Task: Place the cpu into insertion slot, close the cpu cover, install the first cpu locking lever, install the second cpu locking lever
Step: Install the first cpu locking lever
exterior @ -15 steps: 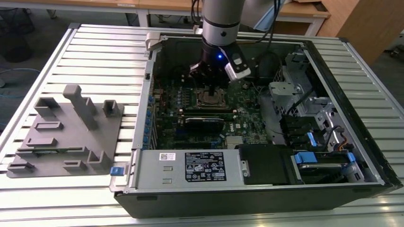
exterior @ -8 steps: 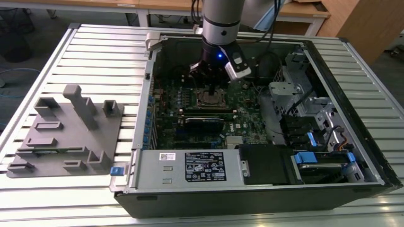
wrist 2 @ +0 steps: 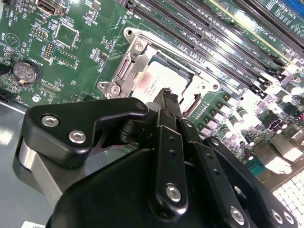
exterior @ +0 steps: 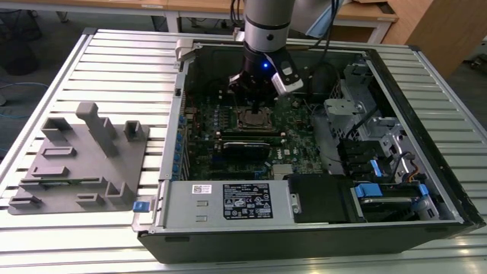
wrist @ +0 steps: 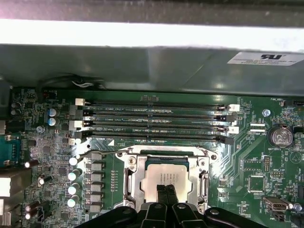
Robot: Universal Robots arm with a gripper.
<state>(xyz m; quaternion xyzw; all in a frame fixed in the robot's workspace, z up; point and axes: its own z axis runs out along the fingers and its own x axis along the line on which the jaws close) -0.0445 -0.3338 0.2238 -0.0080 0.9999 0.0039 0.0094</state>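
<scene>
The arm reaches down into the open case point(exterior: 190, 251) on the slatted desk point(exterior: 114, 63), its gripper point(exterior: 255, 105) low over the middle of the green board point(wrist: 247, 166). The cpu point(wrist: 166, 173) already sits in the slot point(wrist: 166, 160), silver face up, beside the long memory slots point(wrist: 152, 118). The cover point(wrist: 129, 175) lies flat around it, the chip showing through the cut-out. In both wrist views the fingers point(wrist: 161, 192) are pressed together with nothing between them, their tips right at the chip's face near its edge. I can't tell whether they touch it. A grey fixture point(exterior: 84, 165) stands on the desk on the exterior view's left, well apart.
</scene>
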